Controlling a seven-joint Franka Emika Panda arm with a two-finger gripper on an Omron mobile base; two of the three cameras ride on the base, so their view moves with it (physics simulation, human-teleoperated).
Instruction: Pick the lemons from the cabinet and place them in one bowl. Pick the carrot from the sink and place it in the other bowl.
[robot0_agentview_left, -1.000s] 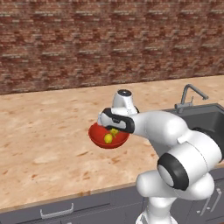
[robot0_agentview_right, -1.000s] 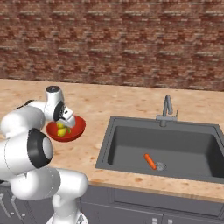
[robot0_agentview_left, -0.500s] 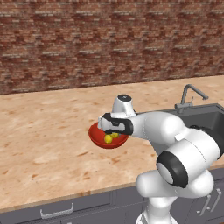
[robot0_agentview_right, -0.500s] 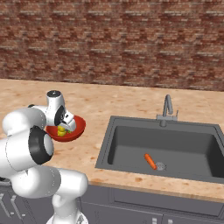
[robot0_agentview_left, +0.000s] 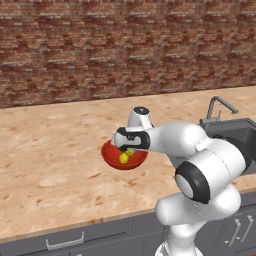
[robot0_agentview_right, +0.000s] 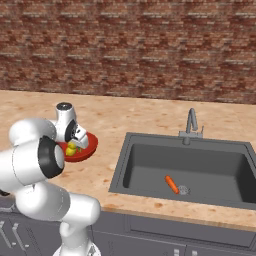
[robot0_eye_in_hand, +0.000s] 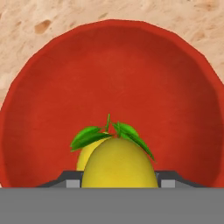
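Observation:
My gripper (robot0_agentview_left: 131, 149) hangs low over the red bowl (robot0_agentview_left: 112, 159) on the counter, shut on a lemon (robot0_eye_in_hand: 119, 164). The held lemon is yellow with green leaves and sits between my fingertips (robot0_eye_in_hand: 72, 182). A second lemon (robot0_eye_in_hand: 86, 156) lies in the bowl (robot0_eye_in_hand: 109, 78) just behind it; it also shows as the lemon (robot0_agentview_left: 123, 158) on the bowl's floor. From the right, the gripper (robot0_agentview_right: 75, 145) is over the bowl (robot0_agentview_right: 89, 146). The orange carrot (robot0_agentview_right: 171, 184) lies in the dark sink (robot0_agentview_right: 150, 165) beside the drain.
A curved grey faucet (robot0_agentview_right: 190, 122) stands behind the sink, which lies to the right of the bowl. A brick wall runs along the back of the counter. Grey drawer fronts (robot0_agentview_left: 65, 242) sit below the counter's front edge.
The hand has come down a little toward the red bowl, still holding the lemon. The carrot and the bowl have not moved.

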